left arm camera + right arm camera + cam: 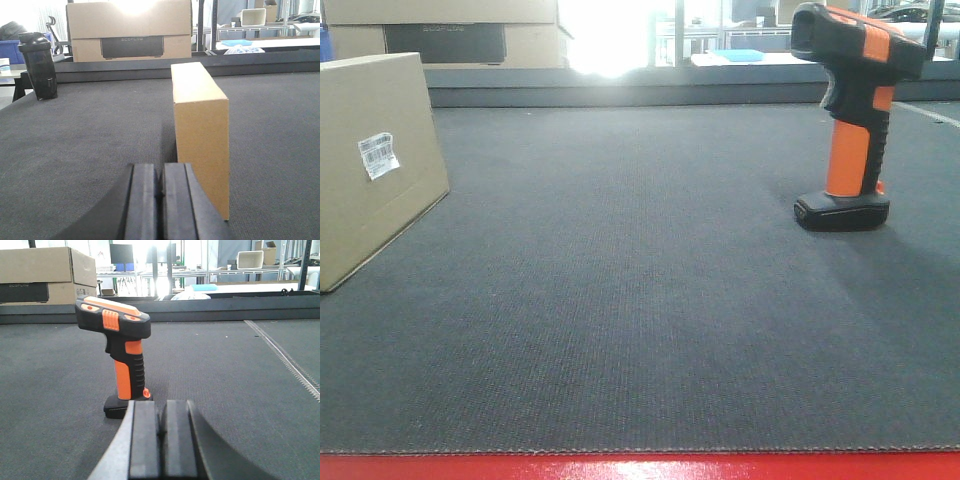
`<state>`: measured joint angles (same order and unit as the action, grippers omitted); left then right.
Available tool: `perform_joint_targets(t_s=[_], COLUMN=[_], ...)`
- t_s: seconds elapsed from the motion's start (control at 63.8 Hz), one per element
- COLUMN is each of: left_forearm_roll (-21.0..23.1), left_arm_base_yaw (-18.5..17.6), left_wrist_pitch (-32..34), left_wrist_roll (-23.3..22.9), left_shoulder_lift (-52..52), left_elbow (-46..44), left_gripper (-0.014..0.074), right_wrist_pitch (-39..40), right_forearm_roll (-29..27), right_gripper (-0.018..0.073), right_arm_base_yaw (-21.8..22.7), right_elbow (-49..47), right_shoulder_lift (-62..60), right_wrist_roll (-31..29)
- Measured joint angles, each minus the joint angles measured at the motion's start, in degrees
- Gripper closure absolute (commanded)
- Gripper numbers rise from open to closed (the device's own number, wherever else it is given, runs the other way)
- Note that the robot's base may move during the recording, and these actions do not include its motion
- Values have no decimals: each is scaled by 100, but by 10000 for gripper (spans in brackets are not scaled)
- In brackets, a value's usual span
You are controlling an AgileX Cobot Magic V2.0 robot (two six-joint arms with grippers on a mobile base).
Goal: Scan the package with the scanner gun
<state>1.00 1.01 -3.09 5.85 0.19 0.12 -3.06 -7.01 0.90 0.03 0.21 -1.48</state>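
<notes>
**Right hand (161, 440) and left hand (160, 200) pressed shut, both empty**

Just beyond the right hand, the orange-and-black plastic scanner gun (120, 360) stands upright on the dark grey bench (640, 330), handle free to grasp. Well left of the scanner, the tan cardboard package (360, 225) turns its white barcode label (378, 155) toward it.

Left on dark carpeted bench (640, 330): upright brown cardboard package (375, 170). Well apart at right: orange-and-black plastic scanner gun (855, 120), standing on its base. Behind bench: large cardboard box (450, 12).
</notes>
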Motion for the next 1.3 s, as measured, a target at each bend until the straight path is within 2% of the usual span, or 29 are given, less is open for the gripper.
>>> perform_joint_targets(t_s=[0.596, 1.051, 1.129, 1.239, 1.302], left_forearm_roll=[0, 0, 0, 0, 0], left_arm_base_yaw=[0, 0, 0, 0, 0], left_wrist_pitch=[54, 1154, 1043, 544, 89], left_wrist_roll=[0, 0, 0, 0, 0], left_shoulder_lift=[0, 0, 0, -5, 69], left_elbow=[0, -12, -200, -929, -1443], left_gripper=[707, 707, 707, 702, 650], right_wrist_pitch=[0, 720, 839, 812, 682], right_forearm_roll=[0, 0, 0, 0, 0], right_gripper=[713, 713, 713, 713, 713], right_arm_base_yaw=[0, 0, 0, 0, 0], right_elbow=[0, 0, 0, -333, -801], right_shoulder_lift=[0, 0, -4, -13, -13], right_wrist_roll=[0, 0, 0, 0, 0])
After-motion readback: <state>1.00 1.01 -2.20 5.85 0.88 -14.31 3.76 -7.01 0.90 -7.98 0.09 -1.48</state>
